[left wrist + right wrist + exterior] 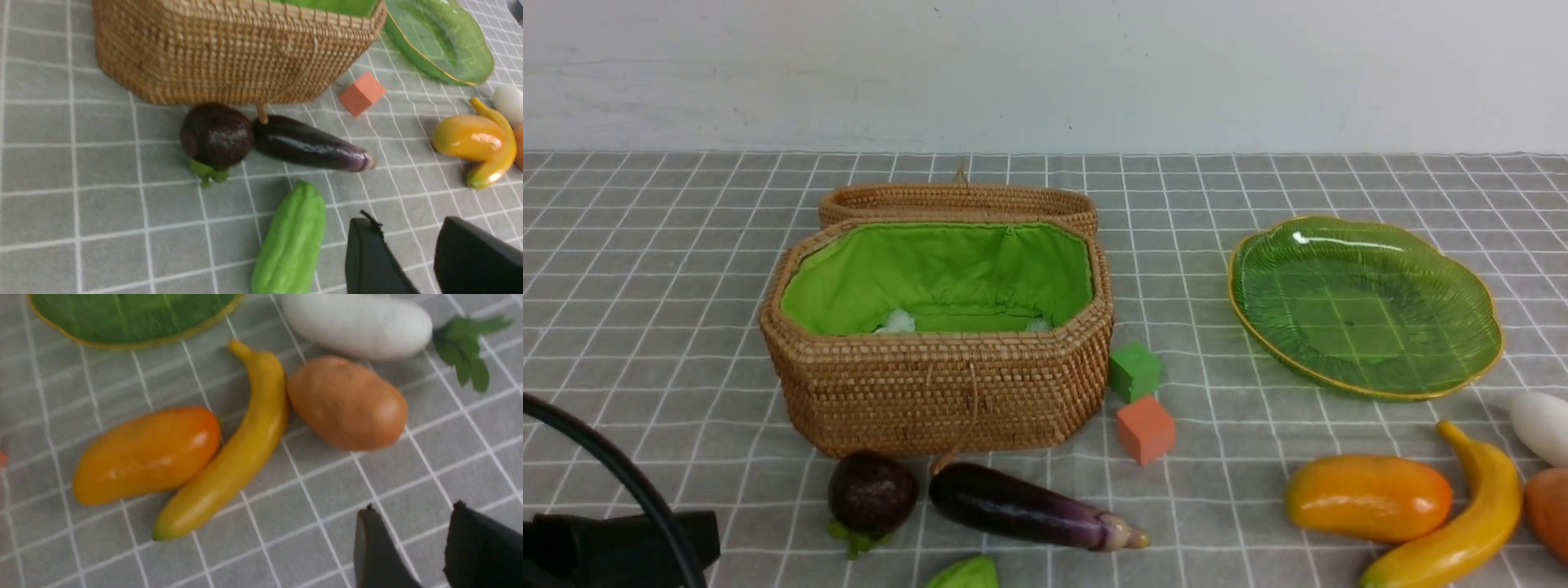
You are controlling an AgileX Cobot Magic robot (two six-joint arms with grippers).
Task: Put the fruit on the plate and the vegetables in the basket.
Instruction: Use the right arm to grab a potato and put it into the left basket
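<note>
The woven basket [931,392] stands open, its green lining showing. Against its front lie a round dark purple fruit [872,492] and the purple eggplant [1029,510], with a light green vegetable [292,241] nearer me. The green plate [1364,306] sits at the right with nothing on it. In front of it lie the orange-yellow fruit [147,455], the banana [237,457], a tan-orange vegetable [347,402], a white vegetable [355,324] and dark green leaves [466,347]. My left gripper [406,222] hangs open beside the light green vegetable. My right gripper [414,508] is open above bare cloth near the tan-orange vegetable.
A green cube [1134,371] and an orange cube [1145,429] sit between basket and plate. The basket's lid [956,200] lies folded back behind it. My left arm's black body and cable [613,539] fill the near left corner. A grey checked cloth covers the table.
</note>
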